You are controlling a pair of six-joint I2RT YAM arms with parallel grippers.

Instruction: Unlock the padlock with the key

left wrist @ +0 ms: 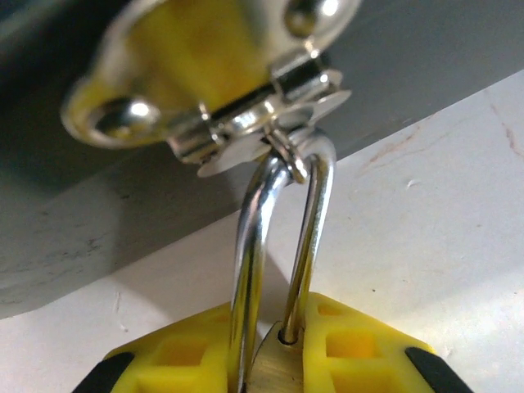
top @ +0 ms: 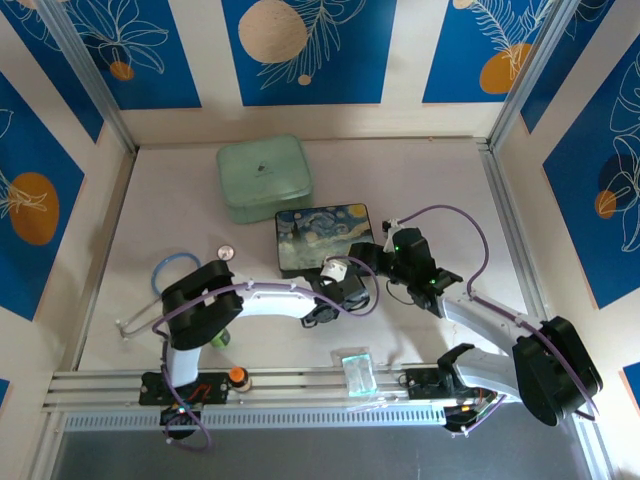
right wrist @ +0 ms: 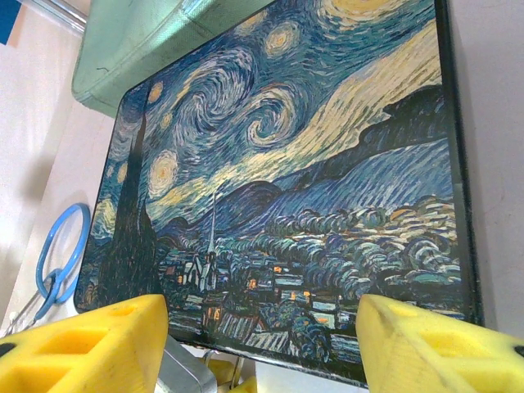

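A tiny padlock (left wrist: 277, 372) seen very close in the left wrist view. Its brass-gold body shows as a narrow strip at the bottom edge, pinched between the 2 yellow pads (left wrist: 352, 352) of the left gripper (left wrist: 270, 360). A thin, shiny silver U-shaped shackle (left wrist: 250, 246) rises from the body, and its bend is hooked through the small ring of a shiny metal clasp (left wrist: 246, 123) above. 1 leg enters a hole in the body's top; whether the other leg is seated cannot be told.
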